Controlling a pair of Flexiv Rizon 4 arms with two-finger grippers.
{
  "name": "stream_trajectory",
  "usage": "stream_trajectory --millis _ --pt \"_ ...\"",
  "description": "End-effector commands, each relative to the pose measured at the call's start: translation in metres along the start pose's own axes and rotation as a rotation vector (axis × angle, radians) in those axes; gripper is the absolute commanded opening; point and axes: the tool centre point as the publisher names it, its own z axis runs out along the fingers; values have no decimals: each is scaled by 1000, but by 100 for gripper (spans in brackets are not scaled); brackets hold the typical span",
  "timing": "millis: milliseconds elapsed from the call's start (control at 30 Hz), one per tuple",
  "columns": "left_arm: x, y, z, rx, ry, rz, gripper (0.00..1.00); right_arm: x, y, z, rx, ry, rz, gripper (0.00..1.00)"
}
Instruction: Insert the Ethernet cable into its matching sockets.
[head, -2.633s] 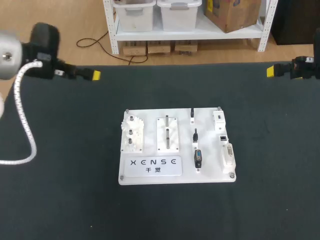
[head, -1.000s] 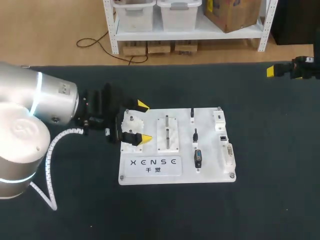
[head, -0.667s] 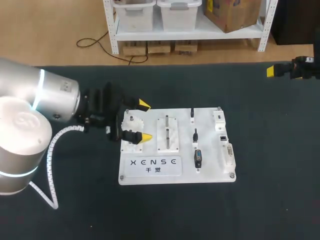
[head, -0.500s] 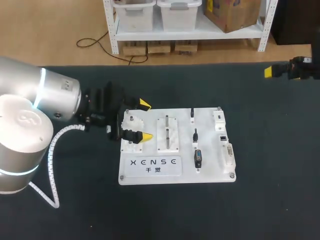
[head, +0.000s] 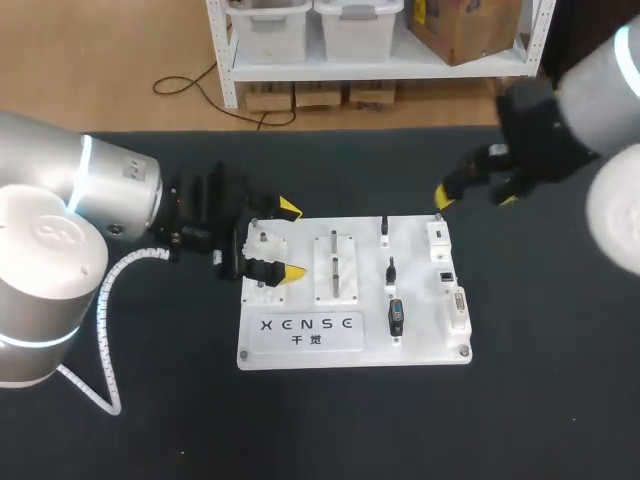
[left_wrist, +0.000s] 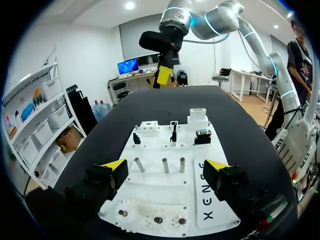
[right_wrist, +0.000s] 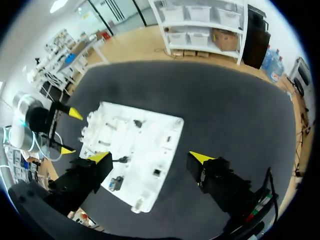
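Approach: my right claw (head: 477, 192), spread wide, moves in toward the board (head: 425, 335), the Ethernet cable, I judge, among the black plugs (head: 391, 270) on it, so I'd descend square, my left claw (head: 290, 240) spread over the gear end.

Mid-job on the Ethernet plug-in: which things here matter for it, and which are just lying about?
For the job: white board; small dark socket near its right edge; black plugs in its middle column, which one is Ethernet I cannot tell; left gripper and right gripper, both open.
Just lying about: gear block; peg block; D-shaped connector.
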Motion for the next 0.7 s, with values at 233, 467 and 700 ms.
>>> stream_trajectory --millis 233,467,700 --pt "1 0 0 -2 -4 2 100 18 62 37 273 67 -12 100" --pt "1 0 0 -2 -4 2 100 30 68 65 298 149 36 100" --pt "1 0 0 -2 -4 2 100 36 58 82 323 157 66 100"
